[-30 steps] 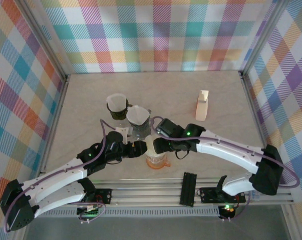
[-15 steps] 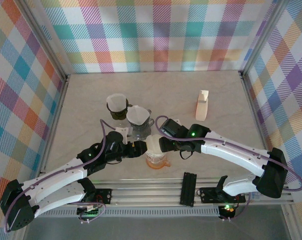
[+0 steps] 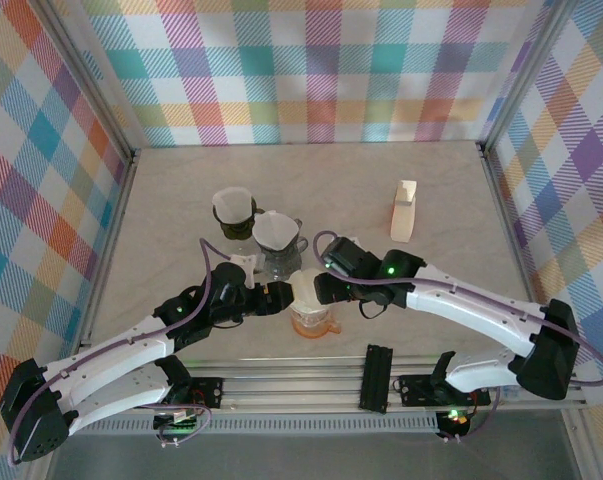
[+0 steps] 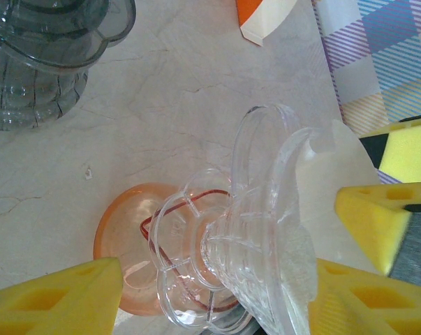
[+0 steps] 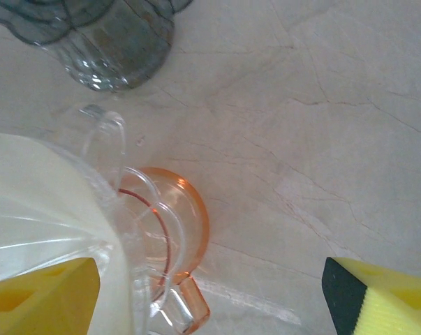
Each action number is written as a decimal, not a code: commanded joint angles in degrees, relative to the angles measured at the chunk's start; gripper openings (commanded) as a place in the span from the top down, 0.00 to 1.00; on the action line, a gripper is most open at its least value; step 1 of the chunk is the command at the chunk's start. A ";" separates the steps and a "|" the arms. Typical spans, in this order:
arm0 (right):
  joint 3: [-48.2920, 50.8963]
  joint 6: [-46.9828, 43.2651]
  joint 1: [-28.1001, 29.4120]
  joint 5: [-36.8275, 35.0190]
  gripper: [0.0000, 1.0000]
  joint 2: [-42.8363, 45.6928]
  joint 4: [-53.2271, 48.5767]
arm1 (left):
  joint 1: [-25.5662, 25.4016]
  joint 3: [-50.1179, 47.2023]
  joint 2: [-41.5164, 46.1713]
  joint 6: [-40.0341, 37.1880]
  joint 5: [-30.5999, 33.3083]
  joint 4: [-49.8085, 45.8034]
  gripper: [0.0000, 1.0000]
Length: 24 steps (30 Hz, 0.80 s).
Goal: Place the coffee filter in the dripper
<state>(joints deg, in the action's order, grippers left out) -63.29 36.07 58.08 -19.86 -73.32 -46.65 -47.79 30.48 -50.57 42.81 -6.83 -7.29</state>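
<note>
The clear dripper point(image 4: 252, 230) stands upright on the orange cup point(image 4: 123, 237), foot down and mouth up. The left gripper point(image 3: 284, 297) has its jaws partly spread around the dripper, one yellow pad point(image 4: 56, 296) by the foot and the other at the rim. Whether they pinch it cannot be told. The white coffee filter point(image 5: 35, 202) already lies inside the cone, its paper against the ribbed wall, though how fully it is seated cannot be told. The right gripper point(image 3: 319, 290) stands at the mouth with jaws spread wide and grips nothing: one pad point(image 5: 42, 293) sits over the filter's edge, the other point(image 5: 378, 293) well clear over the bare desk point(image 3: 441, 180). That probably leaves settling the filter in the dripper
</note>
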 commanded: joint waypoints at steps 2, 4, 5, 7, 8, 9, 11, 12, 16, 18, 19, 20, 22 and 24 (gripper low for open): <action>0.10 -1.86 -0.33 0.96 0.15 2.35 2.80 | 0.44 -0.09 0.14 0.09 0.24 0.69 0.34; 0.15 -2.10 -0.30 0.80 0.15 3.21 3.26 | 0.43 -0.16 0.10 0.12 0.24 0.78 0.34; 0.18 -2.15 -0.30 0.70 0.15 3.50 3.35 | 0.48 -0.16 0.06 0.13 0.24 0.79 0.33; 0.18 -2.26 -0.30 0.61 0.15 3.88 3.28 | 0.49 -0.16 0.03 0.10 0.33 0.87 0.33; 0.18 -2.23 -0.32 0.61 0.15 3.91 3.17 | 0.46 -0.16 0.03 0.13 0.34 0.87 0.33; 0.18 -2.03 -0.30 0.63 0.15 3.96 2.94 | 0.49 -0.11 0.06 0.21 0.33 0.96 0.33; 0.27 -1.82 -0.27 0.70 0.15 3.97 2.83 | 0.50 -0.07 0.11 0.35 0.33 1.05 0.33; 0.40 -1.64 -0.27 0.70 0.15 4.03 2.77 | 0.44 -0.07 0.19 0.41 0.36 1.05 0.32; 0.54 -1.59 -0.27 0.69 0.15 3.97 2.75 | 0.44 -0.09 0.99 0.51 0.25 1.14 0.28; 0.53 -1.59 -0.20 0.76 0.15 3.93 2.88 | 0.50 -0.14 1.39 0.45 0.26 1.04 0.27; 0.53 -1.55 -0.27 0.81 0.15 3.97 2.95 | 0.50 -0.20 1.72 0.45 0.24 1.05 0.26; 0.58 -1.60 -0.28 0.79 0.15 3.92 2.96 | 0.49 -0.24 1.87 0.45 0.16 1.05 0.25; 0.62 -1.63 -0.28 0.82 0.15 3.74 3.01 | 0.46 -0.42 2.25 0.64 -0.09 1.30 0.24; 0.69 -1.67 -0.34 0.95 0.15 3.64 3.07 | 0.50 -0.51 2.36 0.76 -0.36 1.64 0.24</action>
<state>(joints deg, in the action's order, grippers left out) -63.29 34.92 58.06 -19.44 -70.28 -44.38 -47.79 30.46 -49.15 42.89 -6.85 -7.27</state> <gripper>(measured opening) 0.848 0.757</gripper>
